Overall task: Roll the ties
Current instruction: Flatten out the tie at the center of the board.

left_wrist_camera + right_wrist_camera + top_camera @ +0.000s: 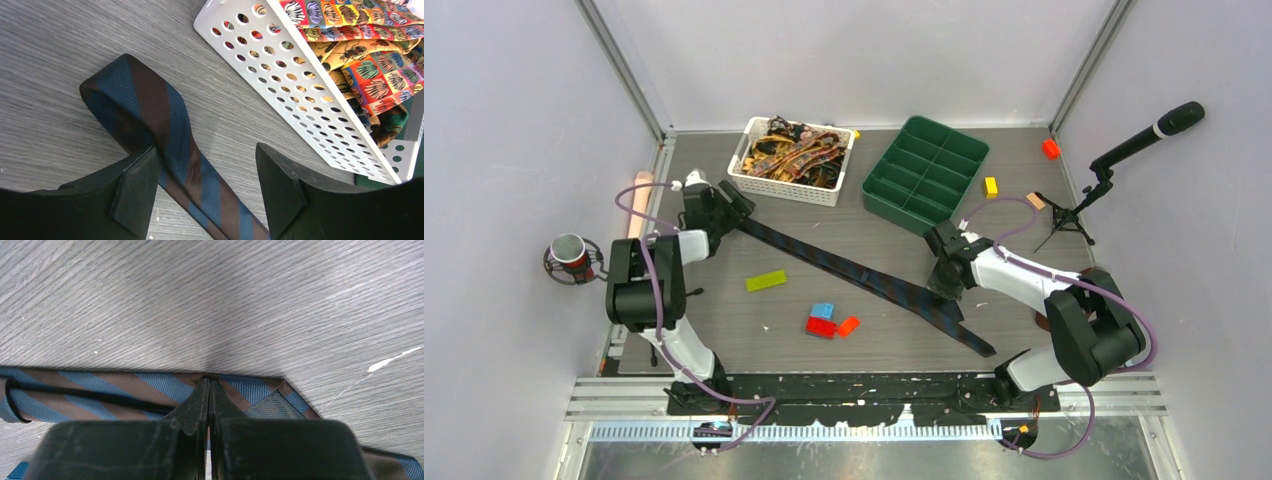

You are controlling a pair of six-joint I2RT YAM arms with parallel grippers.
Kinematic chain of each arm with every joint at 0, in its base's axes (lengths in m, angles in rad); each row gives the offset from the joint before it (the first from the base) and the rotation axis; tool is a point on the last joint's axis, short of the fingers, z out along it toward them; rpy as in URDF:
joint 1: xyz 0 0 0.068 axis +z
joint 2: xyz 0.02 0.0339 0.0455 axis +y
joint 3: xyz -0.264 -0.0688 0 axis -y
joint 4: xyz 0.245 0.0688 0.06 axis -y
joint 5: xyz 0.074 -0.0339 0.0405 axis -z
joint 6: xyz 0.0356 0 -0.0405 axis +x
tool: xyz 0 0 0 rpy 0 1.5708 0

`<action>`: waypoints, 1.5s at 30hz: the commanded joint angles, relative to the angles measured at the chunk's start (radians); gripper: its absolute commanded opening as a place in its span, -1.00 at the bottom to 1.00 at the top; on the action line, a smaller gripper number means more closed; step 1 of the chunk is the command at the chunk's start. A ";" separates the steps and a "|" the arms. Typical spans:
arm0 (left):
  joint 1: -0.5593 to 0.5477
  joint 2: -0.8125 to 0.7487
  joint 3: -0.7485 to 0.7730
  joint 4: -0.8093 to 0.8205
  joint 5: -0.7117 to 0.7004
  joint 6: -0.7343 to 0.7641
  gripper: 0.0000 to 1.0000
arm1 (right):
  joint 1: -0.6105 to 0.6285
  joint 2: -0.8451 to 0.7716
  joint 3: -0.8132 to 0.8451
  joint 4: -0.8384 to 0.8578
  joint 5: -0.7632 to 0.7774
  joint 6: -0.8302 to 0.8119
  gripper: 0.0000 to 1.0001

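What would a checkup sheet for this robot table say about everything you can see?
Surface: grey wood-grain table.
Job's things: striped tie lies diagonally, one end folded over; patterned ties fill the white basket.
Clutter: loose coloured bricks; green divided tray.
Grippers: left gripper open over the folded end; right gripper shut, tips on the tie.
Cables: purple cables loop above the table.
Surroundings: pale walls; microphone on a stand; cup at left.

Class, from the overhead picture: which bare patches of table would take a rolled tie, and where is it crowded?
Bare: the wedge between the dark striped fabric tie, white perforated plastic basket and green compartment tray; also between the orange plastic brick and the tie's wide end. Crowded: around the right gripper on the tie.
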 commanded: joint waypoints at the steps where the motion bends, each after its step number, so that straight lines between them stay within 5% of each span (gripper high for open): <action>1: -0.001 0.031 0.028 0.107 0.013 0.006 0.39 | -0.008 0.056 -0.048 0.031 0.030 0.010 -1.00; 35: -0.033 0.093 -0.081 0.205 0.177 -0.141 0.24 | -0.008 0.042 -0.045 0.033 0.022 0.013 -0.99; 40: -0.041 0.112 -0.094 0.220 0.185 -0.158 0.06 | -0.008 0.039 -0.049 0.033 0.021 0.015 -1.00; 45: -0.041 0.119 -0.095 0.239 0.184 -0.166 -0.41 | -0.008 0.037 -0.050 0.031 0.024 0.015 -0.99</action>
